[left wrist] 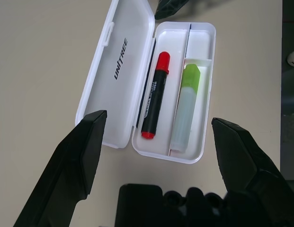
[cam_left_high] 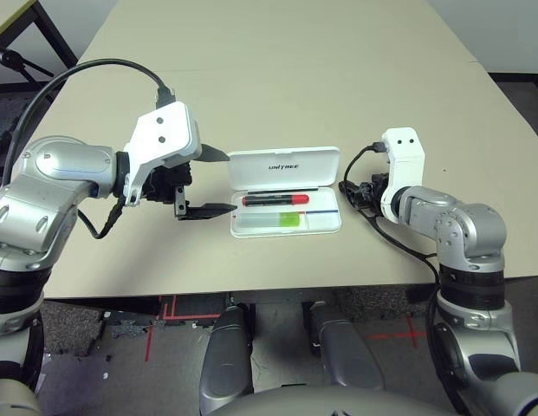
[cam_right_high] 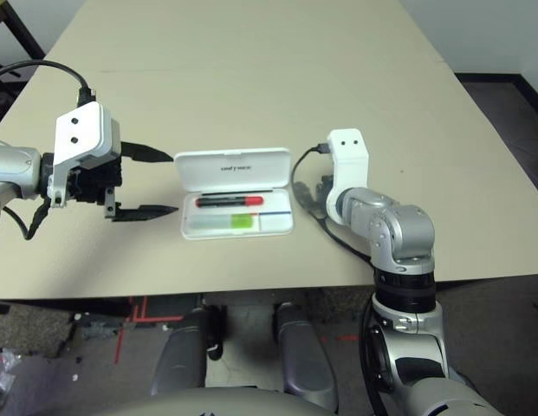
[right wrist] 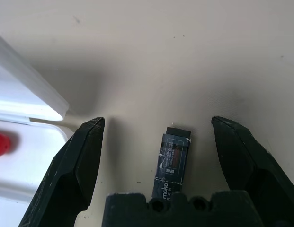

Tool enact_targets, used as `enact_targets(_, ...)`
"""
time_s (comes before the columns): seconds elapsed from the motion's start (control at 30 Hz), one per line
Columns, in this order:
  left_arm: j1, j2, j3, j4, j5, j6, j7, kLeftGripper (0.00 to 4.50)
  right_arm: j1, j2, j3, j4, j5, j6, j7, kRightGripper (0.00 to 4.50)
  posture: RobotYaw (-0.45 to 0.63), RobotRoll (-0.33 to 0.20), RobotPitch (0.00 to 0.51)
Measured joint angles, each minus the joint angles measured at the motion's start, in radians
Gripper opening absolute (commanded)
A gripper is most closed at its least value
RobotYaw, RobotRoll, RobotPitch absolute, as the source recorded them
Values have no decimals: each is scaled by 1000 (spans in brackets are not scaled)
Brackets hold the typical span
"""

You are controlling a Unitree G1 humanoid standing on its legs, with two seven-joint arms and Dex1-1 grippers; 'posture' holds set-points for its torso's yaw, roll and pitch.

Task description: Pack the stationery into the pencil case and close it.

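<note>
The white pencil case [cam_left_high: 284, 165] lies open mid-table, lid folded back away from me. Its tray holds the red marker [cam_left_high: 275, 199] in the far slot and the lime-green highlighter [cam_left_high: 283, 223] in the near slot. My left gripper [cam_left_high: 230, 184] hovers open just left of the case, its fingers [left wrist: 85, 142] spread wider than the tray [left wrist: 203, 42]. My right gripper [cam_left_high: 353, 192] is low at the case's right end, open. A small dark block [right wrist: 173, 158] lies on the table between its fingers [right wrist: 85, 151], touching neither. The case's corner [right wrist: 23, 94] is beside it.
The tan table [cam_left_high: 277, 78] stretches far behind the case. Its front edge [cam_left_high: 251, 290] runs close below the tray. A black cable [cam_left_high: 95, 69] arcs over my left forearm, and another cable [cam_left_high: 398, 238] loops by my right wrist.
</note>
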Motion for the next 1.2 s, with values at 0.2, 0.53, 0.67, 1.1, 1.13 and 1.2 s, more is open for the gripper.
enact_targets(0.2, 0, 0, 0, 1, 3, -1, 2, 4478, 4, -36, 8, -31, 5, 48, 33, 4500, -57, 0, 178)
enact_targets(0.53, 0, -5, -15, 3, 10, -12, 9, 4500, 19, -66, 8, -63, 13, 83, 68, 4114, -58, 0, 178)
enact_targets(0.67, 0, -9, -18, 4, 11, -14, 9, 4500, 26, -72, 8, -63, 5, 77, 68, 2806, -57, 0, 179)
enact_targets(1.1, 2, -9, -18, 4, 12, -15, 10, 4500, 43, -272, 130, -56, 23, -53, 261, 318, -49, 0, 181)
enact_targets(1.13, 3, -9, -18, 4, 12, -15, 10, 4500, 43, -313, 150, -56, 26, -80, 301, 318, -49, 0, 181)
enact_targets(1.2, 3, -9, -18, 4, 12, -15, 10, 4500, 43, -385, 176, -47, 26, -137, 378, 318, -50, 0, 181)
